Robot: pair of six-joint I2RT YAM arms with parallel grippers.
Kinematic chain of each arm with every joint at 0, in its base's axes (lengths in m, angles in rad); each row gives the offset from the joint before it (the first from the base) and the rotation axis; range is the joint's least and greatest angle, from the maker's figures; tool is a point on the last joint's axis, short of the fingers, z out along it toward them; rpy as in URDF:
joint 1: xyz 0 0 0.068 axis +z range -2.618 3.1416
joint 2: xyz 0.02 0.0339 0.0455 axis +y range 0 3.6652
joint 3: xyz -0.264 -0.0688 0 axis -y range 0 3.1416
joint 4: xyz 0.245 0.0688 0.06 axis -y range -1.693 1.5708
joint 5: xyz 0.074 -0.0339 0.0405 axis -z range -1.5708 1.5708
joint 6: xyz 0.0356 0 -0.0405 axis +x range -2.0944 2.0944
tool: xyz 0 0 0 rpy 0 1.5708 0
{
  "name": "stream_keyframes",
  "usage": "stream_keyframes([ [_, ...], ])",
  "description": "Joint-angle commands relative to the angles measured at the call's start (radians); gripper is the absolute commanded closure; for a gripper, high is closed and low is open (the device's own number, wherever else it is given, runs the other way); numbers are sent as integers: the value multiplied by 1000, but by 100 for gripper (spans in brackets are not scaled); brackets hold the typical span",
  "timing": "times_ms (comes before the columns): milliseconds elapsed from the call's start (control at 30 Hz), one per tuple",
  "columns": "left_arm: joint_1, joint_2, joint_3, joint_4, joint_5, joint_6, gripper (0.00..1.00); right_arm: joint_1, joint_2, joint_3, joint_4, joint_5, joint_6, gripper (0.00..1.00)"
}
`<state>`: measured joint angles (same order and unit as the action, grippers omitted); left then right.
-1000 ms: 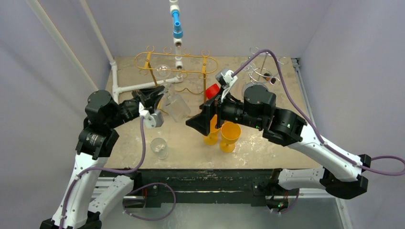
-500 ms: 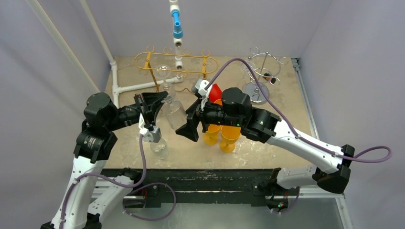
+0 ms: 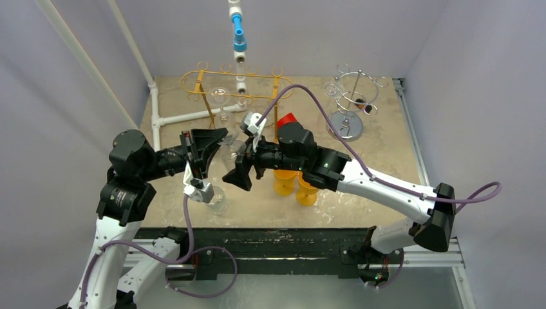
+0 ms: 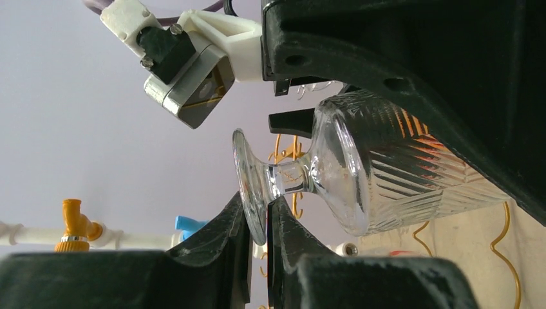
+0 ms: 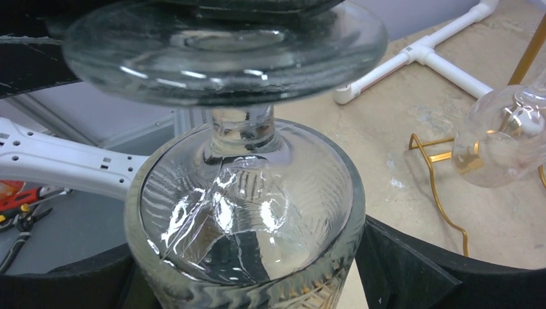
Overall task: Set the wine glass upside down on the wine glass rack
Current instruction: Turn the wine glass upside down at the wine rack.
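Note:
A clear cut-glass wine glass [image 3: 234,152] hangs in the air between both arms, upside down. My left gripper [image 3: 217,138] is shut on the edge of its round foot [image 4: 248,177], as the left wrist view [image 4: 258,207] shows. My right gripper [image 3: 242,165] has one finger on each side of the bowl [image 5: 244,212], and both fingers are closing on the glass; in its wrist view the gripper [image 5: 248,267] is partly hidden by the bowl. The gold wine glass rack [image 3: 238,84] stands at the back, behind the glass.
A clear glass [image 3: 219,97] hangs on the gold rack. A silver round rack [image 3: 351,96] stands back right. Two orange cups [image 3: 309,183] and a red cup [image 3: 286,120] sit under my right arm. Another clear glass [image 3: 216,199] stands near the front. A white pipe [image 3: 187,117] lies at left.
My right arm has swung left and its fingers have come around the bowl. My left gripper has drawn the glass toward the front, turning it a little.

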<state>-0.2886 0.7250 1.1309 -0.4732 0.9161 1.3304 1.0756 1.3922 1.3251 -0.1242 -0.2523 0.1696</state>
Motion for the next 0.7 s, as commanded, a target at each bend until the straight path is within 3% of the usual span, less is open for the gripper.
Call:
stream_keyframes([
  [0,0,-13,10,53,75,62,100,2,-45,-29,155,68,16,10],
  [300,0,-19,-13,-4,83,139,97,2,-204,-196,283,190,-11,60],
  [400,0,-32,-41,37,87,138,49,-7,-250,-239,276,244,-15,70],
  [433,0,-35,-49,47,86,136,28,-13,-268,-256,273,258,-15,71],
  [500,1,-38,-55,55,84,132,21,-33,-306,-293,266,321,-14,74],
  [667,0,-65,-91,130,73,91,18,-155,-443,-419,253,410,13,86],
])
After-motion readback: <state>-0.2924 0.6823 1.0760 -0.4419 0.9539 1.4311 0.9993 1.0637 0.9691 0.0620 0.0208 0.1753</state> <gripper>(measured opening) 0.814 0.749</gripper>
